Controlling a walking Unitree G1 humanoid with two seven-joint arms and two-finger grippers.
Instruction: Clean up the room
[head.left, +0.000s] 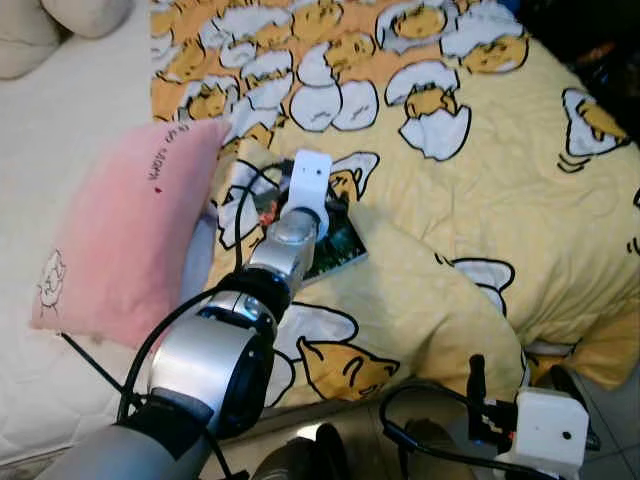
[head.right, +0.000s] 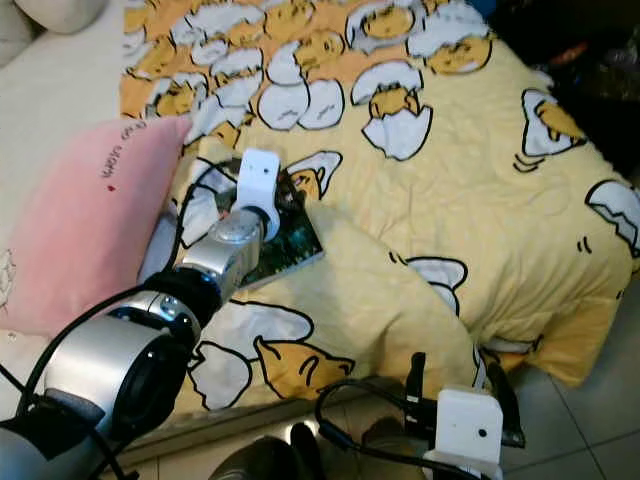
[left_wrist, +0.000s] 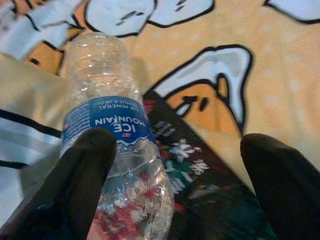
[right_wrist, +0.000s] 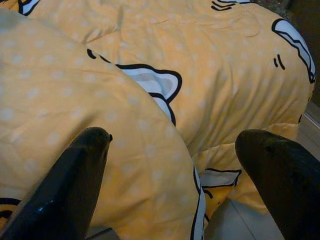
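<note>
Bottle (left_wrist: 112, 150): clear, empty, lies on a dark book (head.left: 338, 245) on the bed (head.left: 480, 180) beside the pink pillow (head.left: 130, 240). L hand (left_wrist: 175, 185) spread, one finger touching bottle, prob. lining up a grasp. R hand (right_wrist: 175, 185) spread, low at bed edge, idle.

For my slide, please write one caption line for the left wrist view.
Open left gripper over a clear plastic bottle lying on a dark book on the yellow blanket.
</note>
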